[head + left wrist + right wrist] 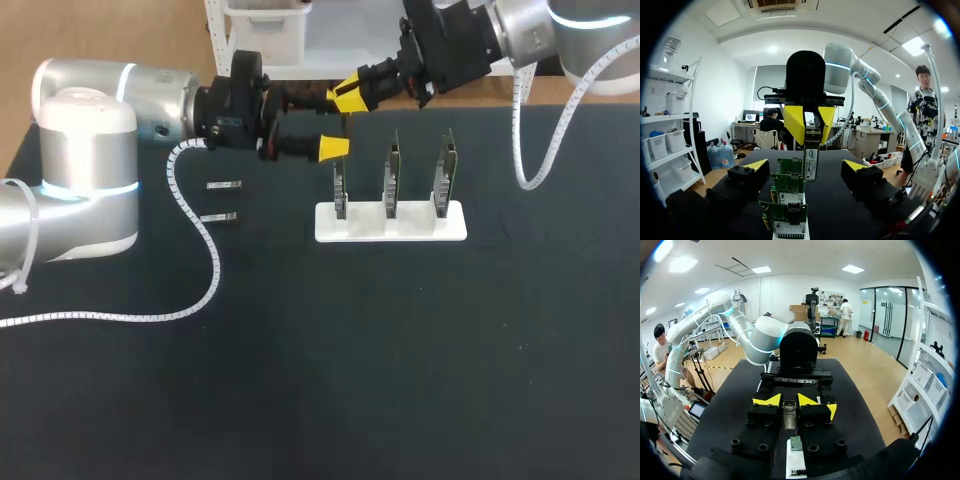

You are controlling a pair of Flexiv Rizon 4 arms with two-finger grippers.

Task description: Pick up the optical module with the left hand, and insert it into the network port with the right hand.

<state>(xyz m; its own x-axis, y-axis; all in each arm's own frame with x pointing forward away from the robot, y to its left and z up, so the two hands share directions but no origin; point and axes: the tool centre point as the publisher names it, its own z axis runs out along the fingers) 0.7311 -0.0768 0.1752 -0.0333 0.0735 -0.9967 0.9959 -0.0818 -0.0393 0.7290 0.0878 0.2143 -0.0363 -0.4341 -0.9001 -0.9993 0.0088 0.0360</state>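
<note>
The right hand (350, 97) is closed on the small module (811, 161), holding it in the air over the row of three network cards (392, 180) in their white stand (390, 226). The left hand (335, 122) faces it, fingers spread wide on either side of the module without touching it. Two spare modules (224, 185) lie on the bench (400, 380)

Two modules (224, 185) lie left of the stand (360, 230)

White label (811, 167) on optical module (811, 141), print reads 'intel', no other readable text
</note>
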